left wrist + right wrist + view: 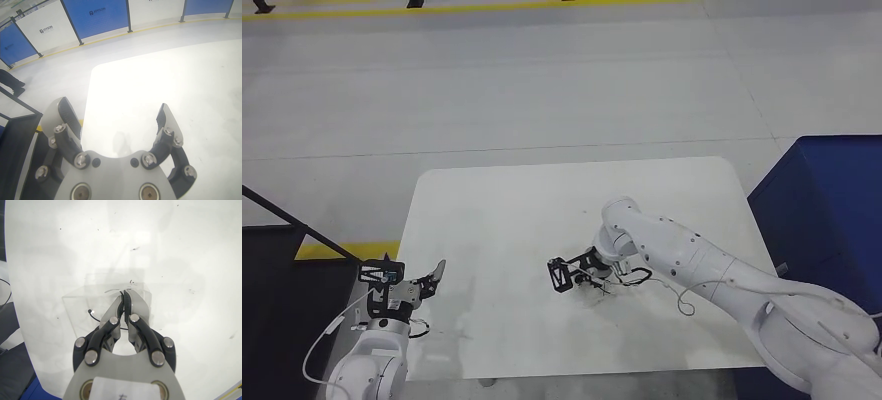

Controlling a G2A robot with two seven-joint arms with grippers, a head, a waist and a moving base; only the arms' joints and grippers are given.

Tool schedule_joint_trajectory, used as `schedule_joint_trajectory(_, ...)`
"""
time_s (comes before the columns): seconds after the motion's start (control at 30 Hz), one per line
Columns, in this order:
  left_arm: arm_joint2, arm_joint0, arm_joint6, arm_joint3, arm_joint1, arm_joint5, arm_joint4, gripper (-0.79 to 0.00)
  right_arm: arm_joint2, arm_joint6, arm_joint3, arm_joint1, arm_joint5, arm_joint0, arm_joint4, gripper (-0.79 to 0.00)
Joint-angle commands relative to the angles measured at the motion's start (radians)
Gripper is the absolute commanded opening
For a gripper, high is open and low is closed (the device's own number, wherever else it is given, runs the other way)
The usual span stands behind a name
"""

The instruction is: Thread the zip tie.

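Right jaws pinch the zip tie (95, 317) over the clear block (75, 313) for threading; left jaws hang wide, aside.

Smooth table (542, 210); clear glossy box (75, 309); ribbed left pincer pads (69, 115)

White table (502, 215), pale floor (542, 80), blue barriers (102, 20)

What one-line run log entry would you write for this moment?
right gripper: shut on zip tie, at clear box | left gripper: open, empty, over table edge | threading: cannot tell
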Motion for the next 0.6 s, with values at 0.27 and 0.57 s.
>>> schedule_joint_trajectory(0.27,0.000,0.000,0.000,0.000,0.000,0.000,0.000,0.000,0.000,0.000,-0.069,0.023,0.000,0.008,0.043,-0.785)
schedule_joint_trajectory(0.57,0.000,0.000,0.000,0.000,0.000,0.000,0.000,0.000,0.000,0.000,-0.291,0.170,0.000,0.026,0.151,-0.785)
